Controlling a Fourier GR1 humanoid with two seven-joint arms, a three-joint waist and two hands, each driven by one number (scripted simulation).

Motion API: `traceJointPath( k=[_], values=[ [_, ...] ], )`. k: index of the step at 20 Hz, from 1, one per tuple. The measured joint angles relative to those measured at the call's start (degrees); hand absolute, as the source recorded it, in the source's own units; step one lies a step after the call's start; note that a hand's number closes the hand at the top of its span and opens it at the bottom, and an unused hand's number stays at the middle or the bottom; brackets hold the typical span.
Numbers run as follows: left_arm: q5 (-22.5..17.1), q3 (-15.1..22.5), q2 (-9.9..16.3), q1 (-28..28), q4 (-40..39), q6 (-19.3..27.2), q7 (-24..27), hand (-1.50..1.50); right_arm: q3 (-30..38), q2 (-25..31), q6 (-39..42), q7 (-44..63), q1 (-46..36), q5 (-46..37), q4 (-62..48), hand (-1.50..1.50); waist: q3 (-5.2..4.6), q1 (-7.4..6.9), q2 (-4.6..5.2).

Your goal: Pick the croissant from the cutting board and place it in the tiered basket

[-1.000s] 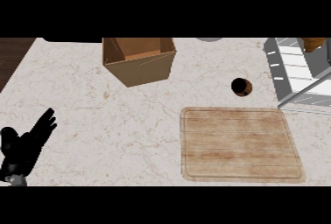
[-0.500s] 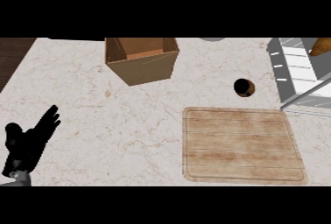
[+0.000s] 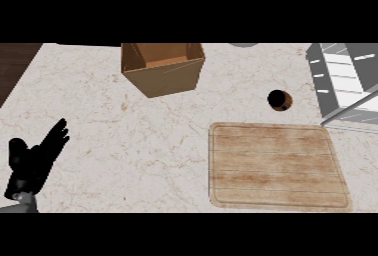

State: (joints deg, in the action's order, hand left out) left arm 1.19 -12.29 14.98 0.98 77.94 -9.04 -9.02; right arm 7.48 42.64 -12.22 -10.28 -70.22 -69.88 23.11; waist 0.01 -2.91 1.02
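The wooden cutting board [image 3: 277,167] lies at the right of the counter with nothing on it. No croissant shows anywhere in the head view. The tiered basket [image 3: 341,82], grey wire with pale slats, stands at the upper right and is cut off by the view's edge; what it holds is not visible. My left hand [image 3: 33,162] rests open at the lower left, fingers straight and pointing up, far from both the board and the basket. My right hand is out of view.
An open cardboard box [image 3: 162,67] stands at the top centre. A small dark round cup [image 3: 279,100] sits between the box and the basket, just above the board. The counter's left edge meets dark wood [image 3: 15,65] at the upper left.
A brown shape that showed in the basket at the top right edge is out of sight now. The scene has slid slightly right in view. My left hand has barely moved.
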Motion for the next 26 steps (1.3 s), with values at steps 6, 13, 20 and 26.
traceJointPath(
  k=[6,13,20,26],
  values=[
    [0.5,0.3,-0.5,0.3,-0.4,0.4,0.4,0.0,-0.5,0.4,3.8,1.7,-2.2,-2.1,-7.5,1.5,0.01,-0.2,0.12],
    [0.1,0.2,-0.3,0.4,0.4,-0.1,0.0,0.0,0.1,1.5,12.0,10.5,-3.2,-2.8,-14.5,-1.5,0.07,-0.72,0.36],
    [-0.5,-0.5,0.5,0.3,1.4,-0.6,-1.0,0.0,4.7,2.6,10.6,10.1,-2.8,1.6,-14.4,-1.5,0.09,-0.24,0.13],
    [0.0,-0.4,-0.2,-0.9,0.9,-0.2,0.0,0.0,11.2,5.5,7.4,10.5,-5.7,7.6,-12.2,-1.5,0.09,0.16,-0.04]
  ],
)
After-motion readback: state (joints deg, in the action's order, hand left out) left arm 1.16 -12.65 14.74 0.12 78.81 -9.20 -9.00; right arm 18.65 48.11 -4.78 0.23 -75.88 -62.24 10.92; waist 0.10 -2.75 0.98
